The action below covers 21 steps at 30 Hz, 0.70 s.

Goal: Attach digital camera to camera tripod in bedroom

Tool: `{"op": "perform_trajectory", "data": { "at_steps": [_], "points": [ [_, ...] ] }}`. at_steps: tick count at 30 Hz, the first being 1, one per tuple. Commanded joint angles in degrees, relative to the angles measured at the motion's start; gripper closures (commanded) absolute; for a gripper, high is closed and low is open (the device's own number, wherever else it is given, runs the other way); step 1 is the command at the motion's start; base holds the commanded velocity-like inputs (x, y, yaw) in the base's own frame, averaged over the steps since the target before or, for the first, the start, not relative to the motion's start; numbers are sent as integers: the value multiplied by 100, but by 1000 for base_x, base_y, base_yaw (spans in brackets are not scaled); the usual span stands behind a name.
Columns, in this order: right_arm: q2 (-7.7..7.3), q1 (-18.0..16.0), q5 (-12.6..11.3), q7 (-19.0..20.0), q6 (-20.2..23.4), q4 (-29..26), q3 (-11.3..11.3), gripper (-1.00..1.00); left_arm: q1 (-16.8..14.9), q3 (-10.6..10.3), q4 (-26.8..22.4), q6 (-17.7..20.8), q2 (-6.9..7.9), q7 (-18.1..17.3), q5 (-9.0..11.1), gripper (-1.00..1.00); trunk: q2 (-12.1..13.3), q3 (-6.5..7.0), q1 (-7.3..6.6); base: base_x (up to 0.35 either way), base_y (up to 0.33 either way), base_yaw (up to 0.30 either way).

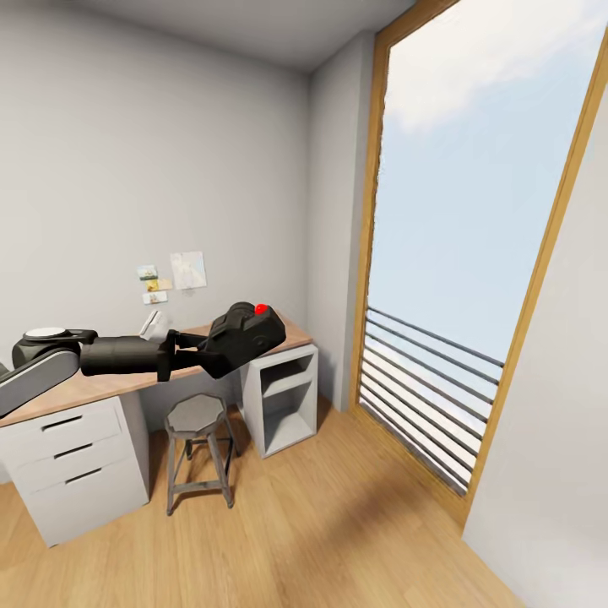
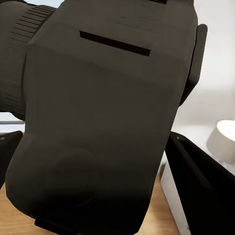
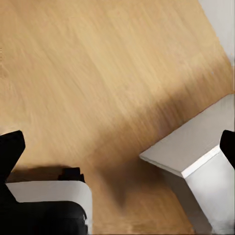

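Looking across the bedroom, we see a big window, then a desk with a stool. Our left gripper squeezes the digital camera tight above the desk, so it won't drop. Our right gripper hangs open over the floor.

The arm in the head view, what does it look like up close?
The left arm is built of rounded segments: a grey shell nearest the body with a pale round cap, then a matte black forearm. It ends in a black gripper with two flat, dark fingers. No cables or markings show.
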Motion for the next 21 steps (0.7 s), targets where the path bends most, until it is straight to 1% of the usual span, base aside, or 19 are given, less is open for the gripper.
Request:
{"op": "perform_trajectory", "data": {
  "at_steps": [1,6,7,10,18,21],
  "points": [
    [1,87,30,12,-33,23,41,-100,-16,-21,2,41,3,-2,67,100,31,8,-19,0,0,0],
    [-9,577,19,362,-30,24,34,-100,-16,-26,2,41,3,-2,67,100,232,98,-129,0,0,0],
    [-9,613,17,379,-25,26,34,-100,-16,-26,2,41,3,-2,67,100,272,116,-151,0,0,0],
    [-10,682,15,406,-6,29,33,-100,-16,-26,2,41,2,-1,68,100,392,170,-217,0,0,0],
    [-9,775,13,450,344,31,28,-100,-16,-27,2,41,-5,-2,67,100,713,313,-393,0,0,0],
    [-5,790,11,457,397,30,20,-100,-16,-27,2,41,-7,2,67,100,833,367,-459,0,0,0]
  ]
}}
